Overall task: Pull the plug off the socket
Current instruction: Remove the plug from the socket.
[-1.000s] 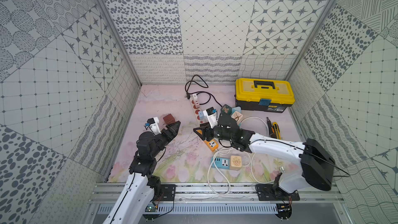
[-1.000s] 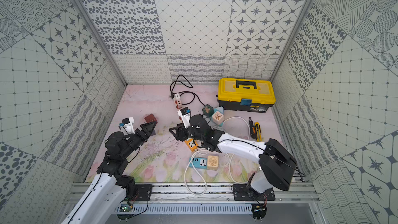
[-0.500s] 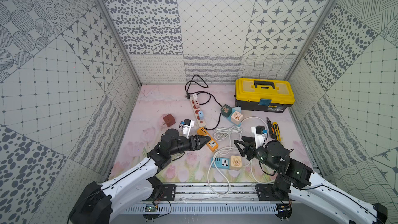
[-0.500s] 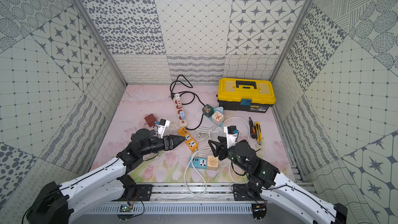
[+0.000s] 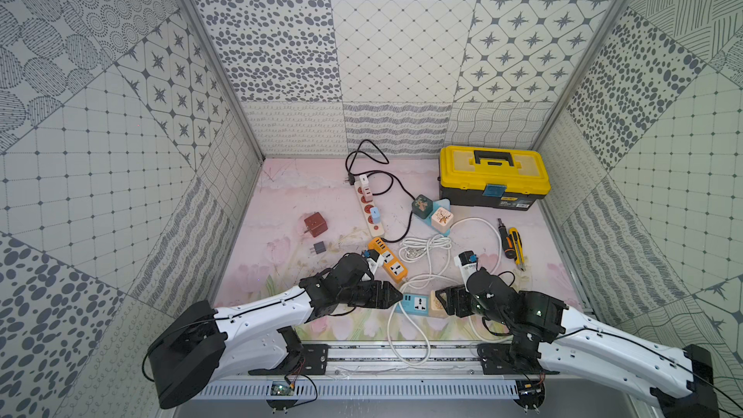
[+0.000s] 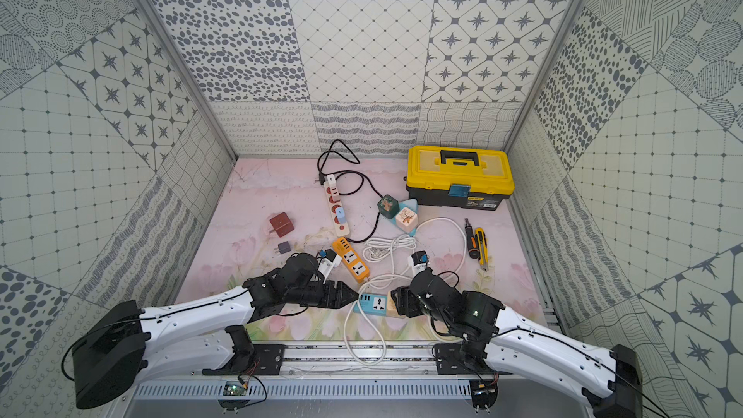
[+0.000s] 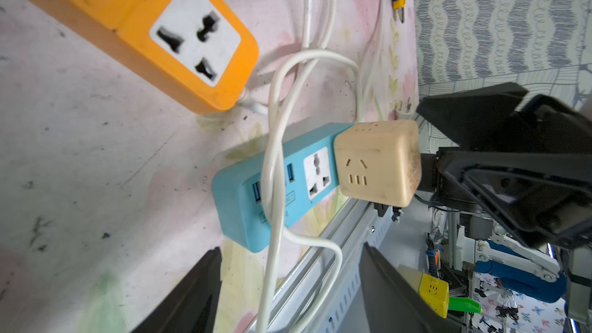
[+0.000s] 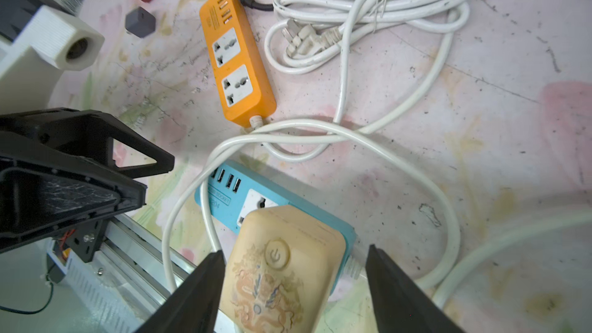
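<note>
Patterned tile walls enclose a scuffed pink floral tabletop (image 5: 281, 195). A rounded beige cube plug (image 8: 278, 270) sits in the blue plastic socket strip (image 7: 237, 200), between the parted jaws of the right gripper (image 8: 294, 251). The left gripper (image 7: 291, 248), jaws likewise apart, faces the strip's free end. Only the right wrist view shows the plug's power button.

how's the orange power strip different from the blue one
The blue power strip has a beige cube plug seated in one socket; the orange power strip has both sockets empty. A white cable loops over the blue one, none over the orange. Both lie flat with USB ports.
</note>
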Action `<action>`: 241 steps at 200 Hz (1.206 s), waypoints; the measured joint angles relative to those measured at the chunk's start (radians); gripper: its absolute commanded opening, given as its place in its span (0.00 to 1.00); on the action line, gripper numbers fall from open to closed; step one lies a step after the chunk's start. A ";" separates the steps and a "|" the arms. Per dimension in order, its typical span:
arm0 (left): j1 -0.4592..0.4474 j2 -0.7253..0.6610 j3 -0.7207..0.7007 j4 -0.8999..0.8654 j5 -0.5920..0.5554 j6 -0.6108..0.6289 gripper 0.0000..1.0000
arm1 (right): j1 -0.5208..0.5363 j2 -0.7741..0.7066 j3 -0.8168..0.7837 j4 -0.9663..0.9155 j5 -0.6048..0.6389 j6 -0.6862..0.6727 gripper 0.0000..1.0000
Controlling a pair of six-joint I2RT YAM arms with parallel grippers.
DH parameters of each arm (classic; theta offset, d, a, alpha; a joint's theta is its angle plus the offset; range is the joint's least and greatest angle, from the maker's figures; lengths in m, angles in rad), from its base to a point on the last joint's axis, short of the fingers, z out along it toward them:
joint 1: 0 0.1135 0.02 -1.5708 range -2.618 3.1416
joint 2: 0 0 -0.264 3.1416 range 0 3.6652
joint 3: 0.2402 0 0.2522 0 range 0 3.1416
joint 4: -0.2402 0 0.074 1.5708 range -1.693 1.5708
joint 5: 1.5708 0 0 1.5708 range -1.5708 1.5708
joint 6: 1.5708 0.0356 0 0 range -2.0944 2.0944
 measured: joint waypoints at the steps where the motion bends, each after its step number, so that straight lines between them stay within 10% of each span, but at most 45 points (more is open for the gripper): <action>1: -0.001 0.002 0.000 -0.001 -0.002 -0.001 0.72 | 0.002 0.003 0.002 -0.001 0.002 0.002 0.83; 105: -0.043 0.125 0.031 -0.012 -0.090 -0.081 0.71 | 0.190 0.365 0.234 -0.197 0.161 0.306 0.93; 241: -0.109 0.319 0.150 -0.018 -0.169 -0.166 0.53 | 0.200 0.543 0.288 -0.265 0.170 0.442 0.52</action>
